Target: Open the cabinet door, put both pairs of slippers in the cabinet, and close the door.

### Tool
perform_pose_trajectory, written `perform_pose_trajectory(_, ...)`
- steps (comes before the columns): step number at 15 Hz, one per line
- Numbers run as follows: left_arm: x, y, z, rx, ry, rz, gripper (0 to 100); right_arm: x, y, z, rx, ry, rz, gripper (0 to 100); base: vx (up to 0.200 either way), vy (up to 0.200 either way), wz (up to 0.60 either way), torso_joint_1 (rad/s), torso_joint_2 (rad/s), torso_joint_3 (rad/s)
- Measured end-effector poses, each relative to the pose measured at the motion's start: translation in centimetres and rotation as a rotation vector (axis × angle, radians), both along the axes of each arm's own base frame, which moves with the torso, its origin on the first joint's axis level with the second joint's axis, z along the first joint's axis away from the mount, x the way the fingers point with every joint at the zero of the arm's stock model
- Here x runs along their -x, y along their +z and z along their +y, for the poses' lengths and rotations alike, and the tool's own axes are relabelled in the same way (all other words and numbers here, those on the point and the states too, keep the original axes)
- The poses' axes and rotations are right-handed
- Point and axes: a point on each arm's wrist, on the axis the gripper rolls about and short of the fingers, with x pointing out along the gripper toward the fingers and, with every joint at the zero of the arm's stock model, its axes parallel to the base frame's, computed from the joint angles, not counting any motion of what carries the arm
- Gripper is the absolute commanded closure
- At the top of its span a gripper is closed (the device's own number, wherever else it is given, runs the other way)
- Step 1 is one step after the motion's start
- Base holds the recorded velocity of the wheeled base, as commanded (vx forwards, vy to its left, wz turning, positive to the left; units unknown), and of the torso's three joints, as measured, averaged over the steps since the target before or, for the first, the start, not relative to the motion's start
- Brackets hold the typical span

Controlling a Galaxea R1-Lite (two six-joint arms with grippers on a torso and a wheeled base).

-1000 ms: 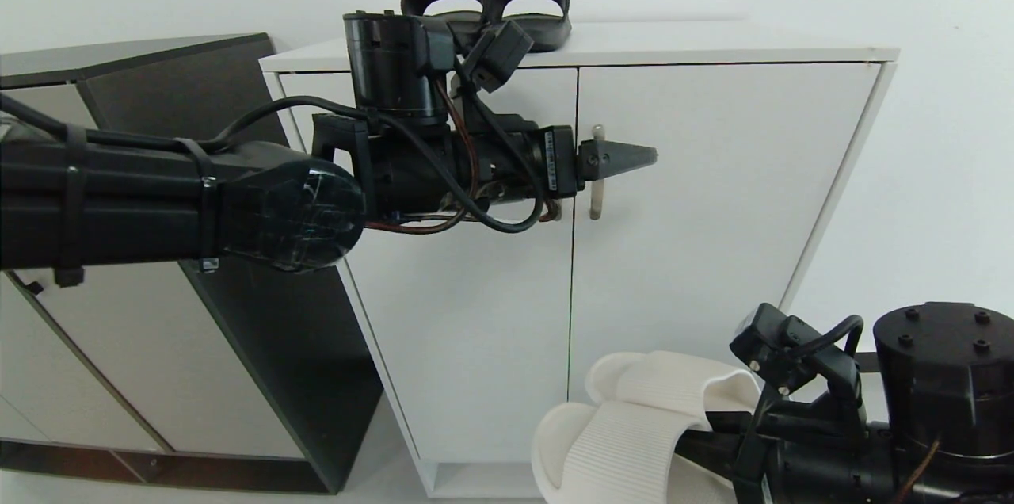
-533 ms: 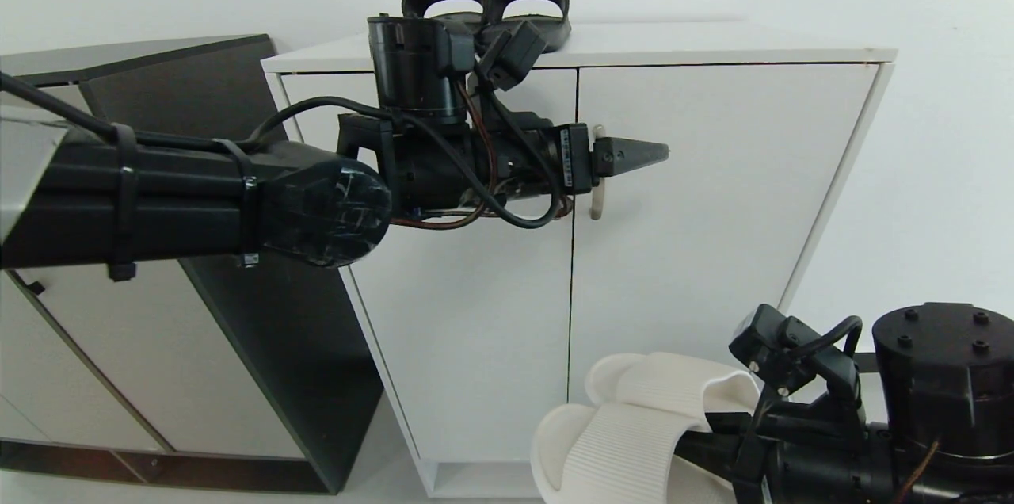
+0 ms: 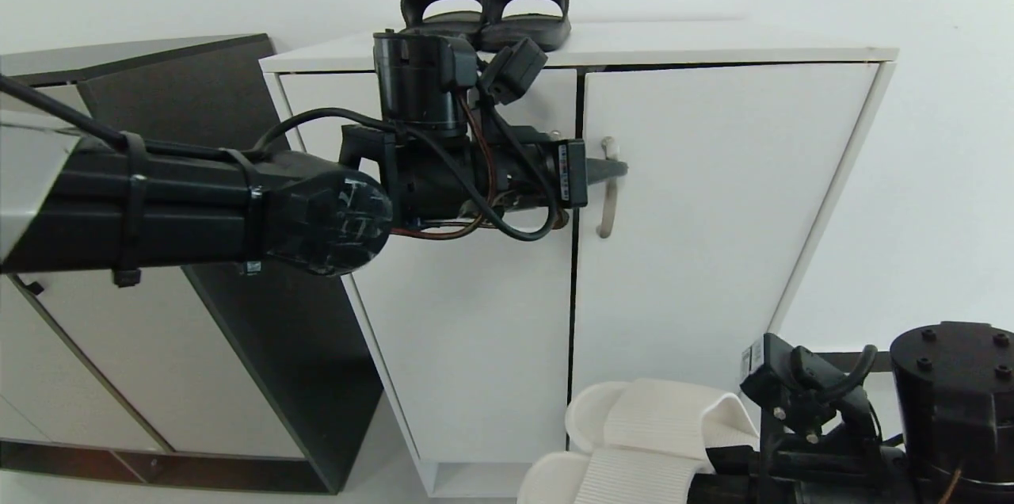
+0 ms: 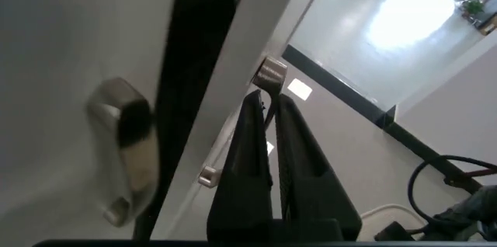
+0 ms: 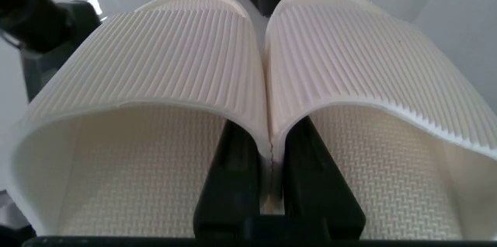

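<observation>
The white cabinet (image 3: 713,195) has two doors, and its right door (image 3: 697,171) stands ajar with a dark gap (image 4: 194,84) along the centre seam. My left gripper (image 3: 611,168) is shut, its fingers closed around that door's curved metal handle (image 3: 607,207), with the tip (image 4: 268,103) against the handle's post (image 4: 270,71). A black pair of slippers (image 3: 485,3) rests on the cabinet top. Low at the right, my right gripper (image 5: 270,158) is shut on the white pair of slippers (image 3: 649,429), pinching their ribbed straps (image 5: 178,60) together side by side.
A dark grey cabinet (image 3: 198,84) stands close on the left of the white one. The left door's handle (image 4: 120,146) sits just across the seam. Bare wall (image 3: 935,171) lies to the right, and pale floor (image 4: 373,123) below.
The left gripper has closed on the handle, and the right door has swung from shut to slightly open. The right arm and white slippers have sunk lower.
</observation>
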Motion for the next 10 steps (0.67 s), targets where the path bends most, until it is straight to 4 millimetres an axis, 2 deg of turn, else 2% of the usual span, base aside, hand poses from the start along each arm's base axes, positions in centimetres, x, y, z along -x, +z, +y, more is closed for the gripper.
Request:
perform_pose_trajectory(3, 2.2, -0.1, 0.7, -0.012, -0.022, 0.016, 100, 0.5, -0.4, -0.4, 0.001, 0.053, -0.014, 100, 0.0, 0.0, 0.0, 0.0, 0.0, 0.0)
perform_pose_trajectory(7, 5.5, 0.2, 3.1, 0.008, -0.021, -0.008, 100, 0.7, -0.6, -0.5, 0.004, 0.065, -0.013, 100, 0.0, 0.0, 0.0, 0.0, 0.0, 0.0)
perform_pose_trajectory(10, 5.2, 0.8, 4.8, 0.047, 0.025, -0.041, 100, 0.7, -0.5, -0.5, 0.003, 0.066, -0.014, 100, 0.0, 0.0, 0.0, 0.0, 0.0, 0.0)
